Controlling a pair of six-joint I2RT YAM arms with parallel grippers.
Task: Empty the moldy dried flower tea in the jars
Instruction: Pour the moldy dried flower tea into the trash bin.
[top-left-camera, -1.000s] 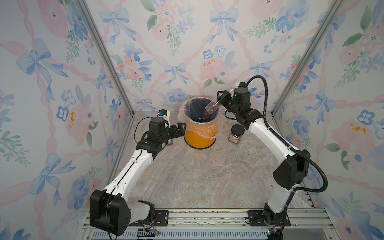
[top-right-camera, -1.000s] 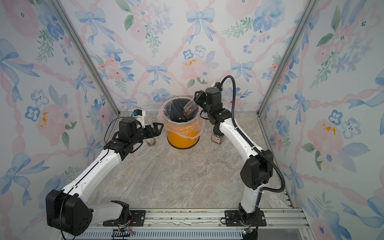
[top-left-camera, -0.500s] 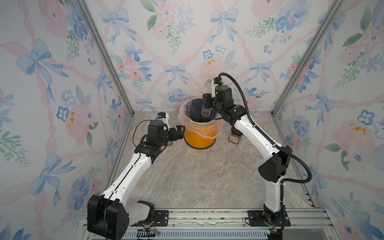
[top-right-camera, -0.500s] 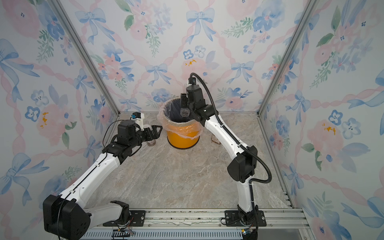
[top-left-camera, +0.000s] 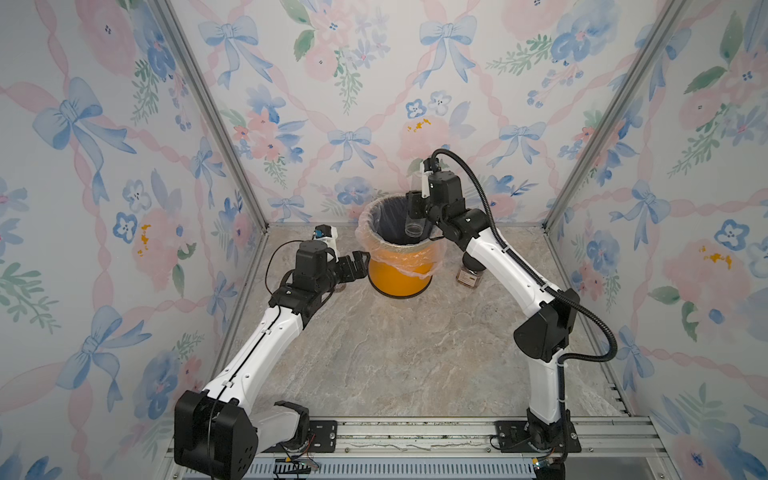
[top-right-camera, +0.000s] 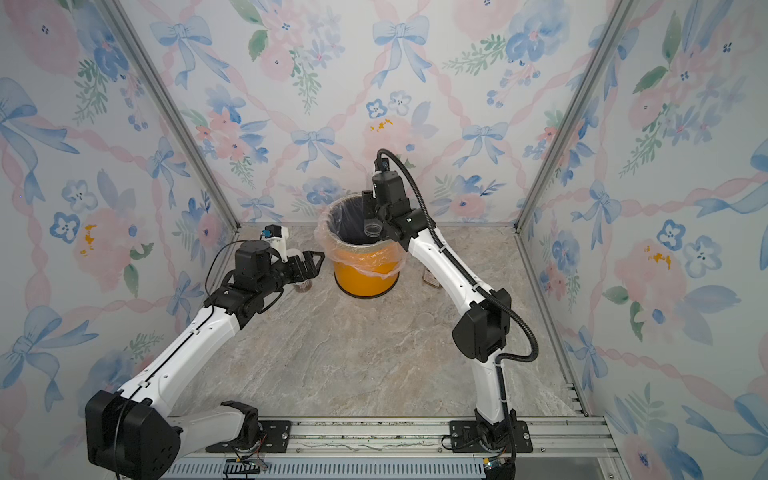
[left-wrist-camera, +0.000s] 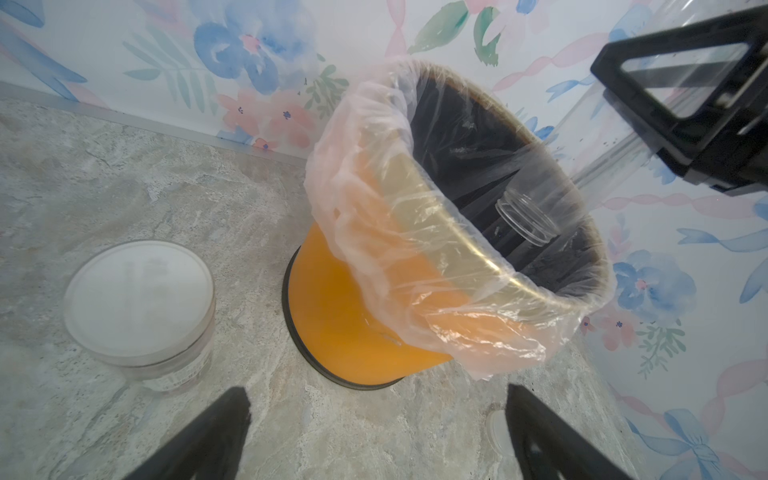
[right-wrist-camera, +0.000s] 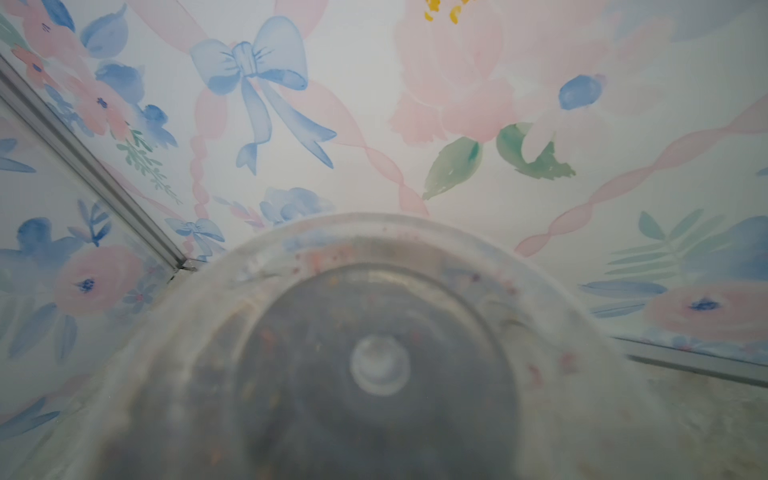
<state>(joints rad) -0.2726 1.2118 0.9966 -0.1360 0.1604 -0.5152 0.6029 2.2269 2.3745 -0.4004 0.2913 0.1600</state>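
My right gripper (top-left-camera: 415, 206) is shut on the tall slim clear jar (top-left-camera: 414, 226), which hangs mouth down over the orange bin (top-left-camera: 399, 278). The jar (left-wrist-camera: 525, 218) looks empty; only reddish specks cling to its walls (right-wrist-camera: 374, 365). My left gripper (top-left-camera: 360, 261) stands open beside the bin's left side, nothing between its fingers (left-wrist-camera: 232, 419). The round jar with the white lid (left-wrist-camera: 139, 299) stands on the table under that arm. The squarish jar with a black lid (top-left-camera: 469, 274) holds brown tea and stands right of the bin, partly behind my right arm.
The bin has a clear plastic liner (left-wrist-camera: 374, 174) folded over its rim and a dark inside. A small translucent lid (left-wrist-camera: 496, 430) lies on the marble tabletop (top-left-camera: 395, 353) in front of the bin, to the right. Floral walls close in on three sides.
My right arm has swung over the bin and turned the slim jar from tilted to mouth straight down; the brown tea seen in it earlier is gone. The left arm has barely moved.
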